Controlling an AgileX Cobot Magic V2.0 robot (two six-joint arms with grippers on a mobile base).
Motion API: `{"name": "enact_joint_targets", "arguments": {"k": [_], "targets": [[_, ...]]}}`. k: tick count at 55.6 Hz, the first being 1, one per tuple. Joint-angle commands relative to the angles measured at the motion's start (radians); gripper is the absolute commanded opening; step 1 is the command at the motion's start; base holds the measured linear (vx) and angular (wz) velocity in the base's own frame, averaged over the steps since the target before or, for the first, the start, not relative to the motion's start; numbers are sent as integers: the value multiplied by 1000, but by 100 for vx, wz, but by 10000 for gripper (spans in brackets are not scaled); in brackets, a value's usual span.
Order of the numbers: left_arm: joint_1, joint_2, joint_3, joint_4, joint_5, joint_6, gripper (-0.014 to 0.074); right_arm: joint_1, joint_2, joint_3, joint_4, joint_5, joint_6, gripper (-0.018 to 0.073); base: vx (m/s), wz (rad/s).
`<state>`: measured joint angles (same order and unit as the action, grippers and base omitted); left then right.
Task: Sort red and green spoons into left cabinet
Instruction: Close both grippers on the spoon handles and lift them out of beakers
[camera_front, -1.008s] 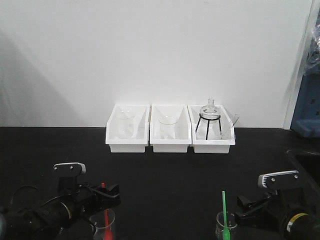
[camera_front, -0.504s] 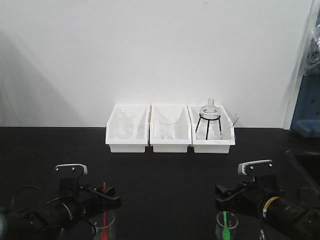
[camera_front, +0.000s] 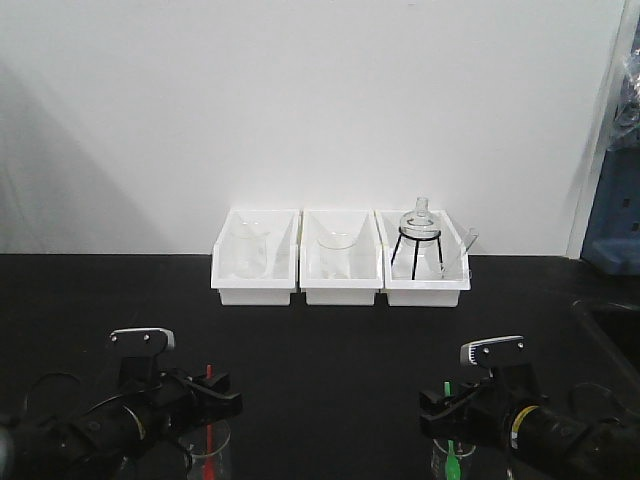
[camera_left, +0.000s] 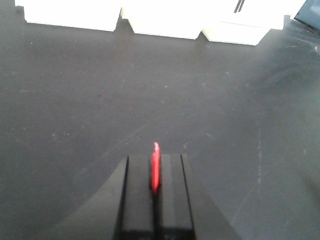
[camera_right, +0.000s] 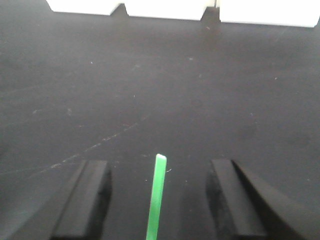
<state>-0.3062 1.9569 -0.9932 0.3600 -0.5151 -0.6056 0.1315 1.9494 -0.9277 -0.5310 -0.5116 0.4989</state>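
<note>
The left gripper (camera_left: 154, 161) is closed tight on the handle of the red spoon (camera_left: 155, 175), whose tip pokes up just past the two black fingers. The right gripper (camera_right: 157, 167) stands wide open, its fingers (camera_right: 87, 195) well out to either side of the green spoon (camera_right: 155, 210); the green handle rises in the gap and touches neither. In the front view each spoon stands upright in a small clear glass, the red one in the left glass (camera_front: 210, 455) and the green one in the right glass (camera_front: 450, 462), both at the near edge of the picture.

Under both arms is a flat black tabletop (camera_front: 330, 340), matt with faint scratches in the wrist views. Between the grippers and the far side the black surface lies open. Along the back, against a plain white wall (camera_front: 300, 110), three white bins sit side by side, touching: the left bin (camera_front: 255, 293) holds a clear beaker, the middle bin (camera_front: 341, 293) another, and the right bin (camera_front: 427, 293) a black tripod stand (camera_front: 419, 245) with glassware on it. A blue object (camera_front: 612, 220) stands past the table's right end.

Both spoons are well apart from the left bin, the red one nearer to it than the green
</note>
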Motion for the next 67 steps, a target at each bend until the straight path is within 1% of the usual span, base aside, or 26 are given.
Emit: {"name": "enact_joint_targets", "arguments": {"k": [1,7,16,20,27,38,46,54,59,67], "targets": [[-4,-52,-28,-13,-74,3,-6,0,-45,-29,3,-81,3,360,0,0],[-4,-52,-28,-13,-74,4,-6,0,-45,-29,3,-80,2,248,0,0],[-4,-52,-28,-13,-74,6,-6,0,-45,-29,6,-80,2,51,0,0],[-4,-52,-28,-12,-74,7,-6,0,-48,-29,6,-80,2,-12,0,0],[-4,-58,-28,-12,-75,12,-6,0,-69,-29,6,-80,3,-11,0,0],[-4,-119,-28,-13,-74,86,-6,0,-149,-29,6,-69,3,-9,0,0],[-4,-204,-28,-13,-50,84,-6,0,-230,-29,6,-35,3,-9,0,0],[-4,-322,-28,-13,-49,85,-6,0,-342,-29,5,-31,3,-9,0,0],[-4,-395,-28,-12,-48,85,-6,0,-413,-28,-33,-24,21,-9,0,0],[-4,-511,-28,15,-48,85,-6,0,-522,-23,-149,-23,100,-9,0,0]]}}
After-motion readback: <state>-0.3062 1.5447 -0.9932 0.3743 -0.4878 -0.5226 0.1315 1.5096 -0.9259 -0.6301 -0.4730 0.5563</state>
